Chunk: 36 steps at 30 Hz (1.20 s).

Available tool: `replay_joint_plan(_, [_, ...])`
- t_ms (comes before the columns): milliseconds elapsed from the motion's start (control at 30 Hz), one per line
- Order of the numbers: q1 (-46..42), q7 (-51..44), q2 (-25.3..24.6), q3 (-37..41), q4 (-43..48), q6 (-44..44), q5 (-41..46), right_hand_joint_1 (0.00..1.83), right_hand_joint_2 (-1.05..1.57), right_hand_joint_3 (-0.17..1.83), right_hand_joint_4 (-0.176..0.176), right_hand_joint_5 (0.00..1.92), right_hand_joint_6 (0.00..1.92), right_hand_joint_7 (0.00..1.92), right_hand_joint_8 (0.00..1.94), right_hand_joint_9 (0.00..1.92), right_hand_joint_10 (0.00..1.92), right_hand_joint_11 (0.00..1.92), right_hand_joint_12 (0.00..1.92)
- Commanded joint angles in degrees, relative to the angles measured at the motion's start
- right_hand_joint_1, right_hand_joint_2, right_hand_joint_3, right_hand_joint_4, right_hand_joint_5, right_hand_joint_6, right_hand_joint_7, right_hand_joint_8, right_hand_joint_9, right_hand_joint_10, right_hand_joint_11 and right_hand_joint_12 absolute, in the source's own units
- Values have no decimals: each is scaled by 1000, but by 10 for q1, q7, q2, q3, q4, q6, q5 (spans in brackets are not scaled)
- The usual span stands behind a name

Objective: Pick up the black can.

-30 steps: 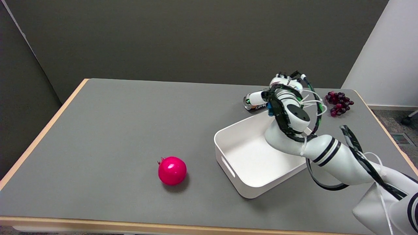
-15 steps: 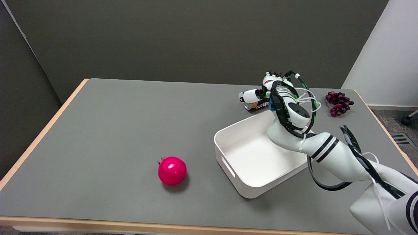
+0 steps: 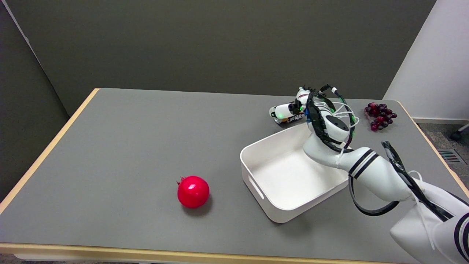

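Head view: the robot hand has sunk lower, its fingers still open at the lying black can. The grasp is not yet set; closing and lifting remain.

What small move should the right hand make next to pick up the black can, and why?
Probably close the fingers firmly around the black can before any lift. The right hand is down over the can, which lies on its side on the table beyond the white bin. The hand hides most of the can, so a firm grip is not yet evident.
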Motion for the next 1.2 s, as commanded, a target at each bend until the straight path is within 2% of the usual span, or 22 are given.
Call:
replay_joint_plan(33, [48, 33, -11, -10, -119, 93, 26, 457, 602, 583, -117, -1, -1, -1, -1, -1, -1, -1, 881])
replay_joint_plan(300, [76, 30, -17, -17, -168, 126, 37, 452, 602, 587, -123, -1, -1, -1, -1, -1, -1, -1, 875])
replay_joint_plan(800, [71, 28, -11, -9, -180, 152, 39, 448, 602, 590, -125, -1, -1, -1, -1, -1, -1, -1, 858])
replay_joint_plan(1067, [52, 26, 22, 6, -139, 150, 41, 471, 599, 589, -122, -1, -1, -1, -1, -1, -1, -1, 855])
replay_joint_plan(1200, [36, 13, 55, 12, -101, 150, 56, 484, 597, 588, -121, -1, -1, -1, -1, -1, -1, -1, 853])
